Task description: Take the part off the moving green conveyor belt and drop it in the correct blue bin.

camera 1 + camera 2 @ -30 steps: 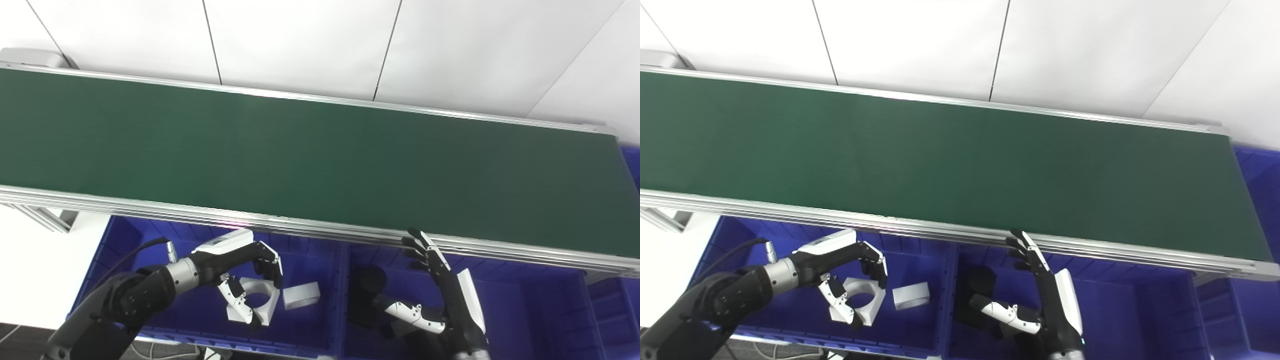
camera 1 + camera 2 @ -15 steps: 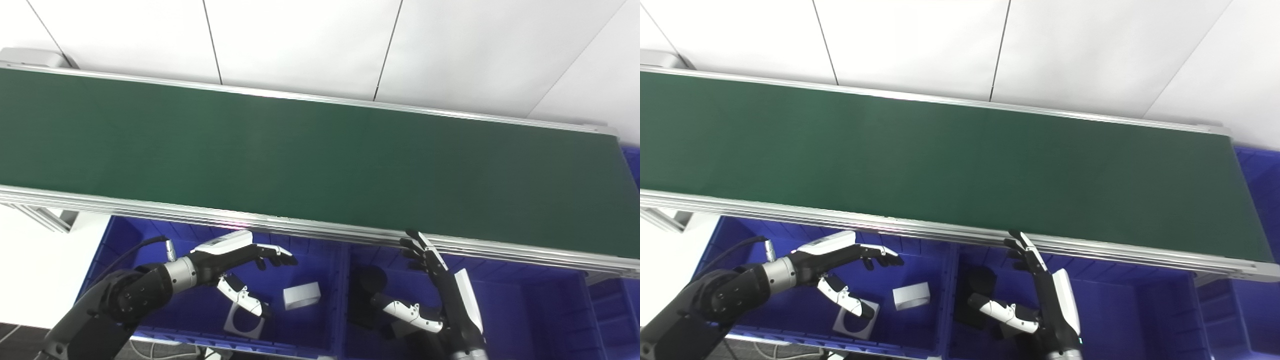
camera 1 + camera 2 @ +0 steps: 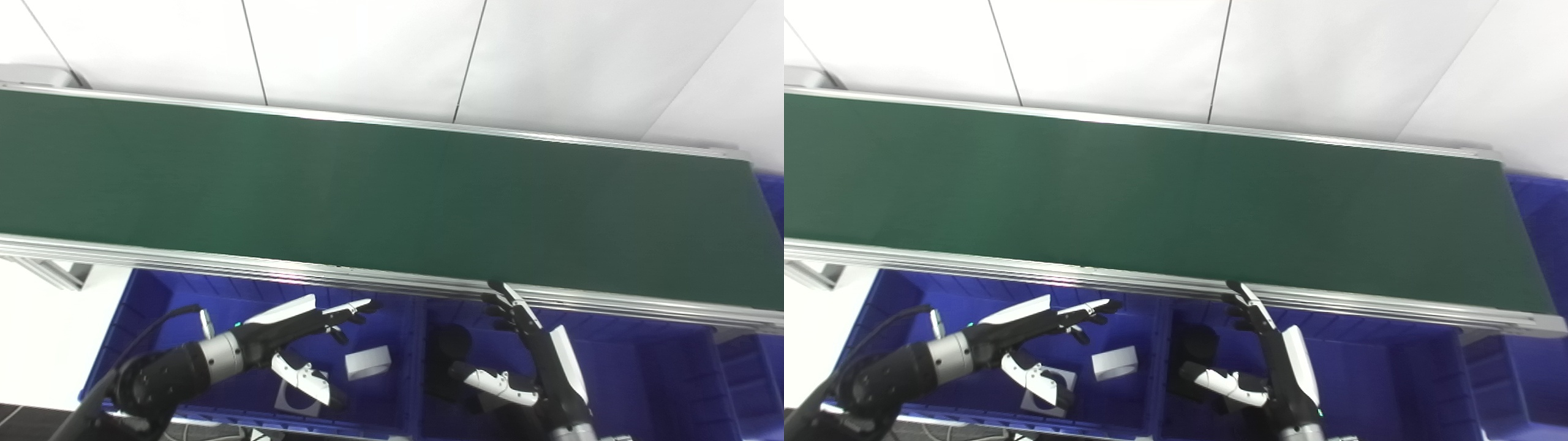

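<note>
Fingers of the left hand (image 3: 294, 340) spread empty above a white ring part (image 3: 295, 399) in the blue bin (image 3: 147, 306); right hand (image 3: 533, 361) likewise open beside the belt (image 3: 367, 190).

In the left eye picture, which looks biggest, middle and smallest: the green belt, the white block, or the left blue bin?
1. green conveyor belt, by far the largest.
2. left blue bin; the belt's rail and the picture's bottom edge hide part of it.
3. white block, the smallest, lying inside that bin.
</note>
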Tool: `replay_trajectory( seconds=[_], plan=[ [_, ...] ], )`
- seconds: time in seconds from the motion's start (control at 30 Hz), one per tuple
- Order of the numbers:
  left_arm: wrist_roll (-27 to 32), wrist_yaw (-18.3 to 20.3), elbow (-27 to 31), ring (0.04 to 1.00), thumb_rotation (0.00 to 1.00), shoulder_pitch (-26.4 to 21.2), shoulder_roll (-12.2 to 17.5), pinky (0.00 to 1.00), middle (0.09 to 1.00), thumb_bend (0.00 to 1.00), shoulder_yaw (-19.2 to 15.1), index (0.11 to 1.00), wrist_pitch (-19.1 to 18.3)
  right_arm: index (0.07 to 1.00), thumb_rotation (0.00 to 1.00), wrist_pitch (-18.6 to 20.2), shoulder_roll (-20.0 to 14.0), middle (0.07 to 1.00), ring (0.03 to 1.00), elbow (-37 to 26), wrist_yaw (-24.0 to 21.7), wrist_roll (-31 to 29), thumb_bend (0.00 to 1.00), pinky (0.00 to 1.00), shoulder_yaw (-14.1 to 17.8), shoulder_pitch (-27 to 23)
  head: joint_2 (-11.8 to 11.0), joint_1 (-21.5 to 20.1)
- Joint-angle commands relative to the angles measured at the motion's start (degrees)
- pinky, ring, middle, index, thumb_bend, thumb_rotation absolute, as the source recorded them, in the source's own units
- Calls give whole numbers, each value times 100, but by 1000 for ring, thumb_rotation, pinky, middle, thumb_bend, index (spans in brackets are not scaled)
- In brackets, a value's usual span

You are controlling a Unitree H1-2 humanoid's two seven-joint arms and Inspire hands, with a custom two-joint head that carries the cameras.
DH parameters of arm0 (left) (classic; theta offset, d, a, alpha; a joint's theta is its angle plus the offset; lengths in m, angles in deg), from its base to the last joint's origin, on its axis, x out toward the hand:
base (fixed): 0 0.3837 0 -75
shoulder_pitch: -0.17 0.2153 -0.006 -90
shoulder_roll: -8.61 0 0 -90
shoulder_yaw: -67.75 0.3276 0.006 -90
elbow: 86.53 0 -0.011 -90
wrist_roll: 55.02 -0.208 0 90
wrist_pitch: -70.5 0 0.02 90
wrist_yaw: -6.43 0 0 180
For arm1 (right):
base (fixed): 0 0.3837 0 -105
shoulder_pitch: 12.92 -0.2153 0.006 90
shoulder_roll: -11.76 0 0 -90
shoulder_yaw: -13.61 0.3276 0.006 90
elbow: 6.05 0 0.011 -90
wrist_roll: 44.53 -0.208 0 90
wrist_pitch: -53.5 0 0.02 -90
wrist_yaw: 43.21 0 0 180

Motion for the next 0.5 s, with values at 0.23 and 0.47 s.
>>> replay_trajectory(
  seconds=[0.23,0.47],
  plan=[
    [-12,-669,-278,954,466,324,-394,826,1000,836,-103,1000,640,886,423,-94,-1,813,755,-261,49,175,833,687,-88,69,-79,-46],
    [118,-842,-489,926,406,344,-497,789,1000,845,-247,1000,626,873,407,-127,-9,803,747,-277,61,260,852,670,-120,103,-105,-53]
  ],
)
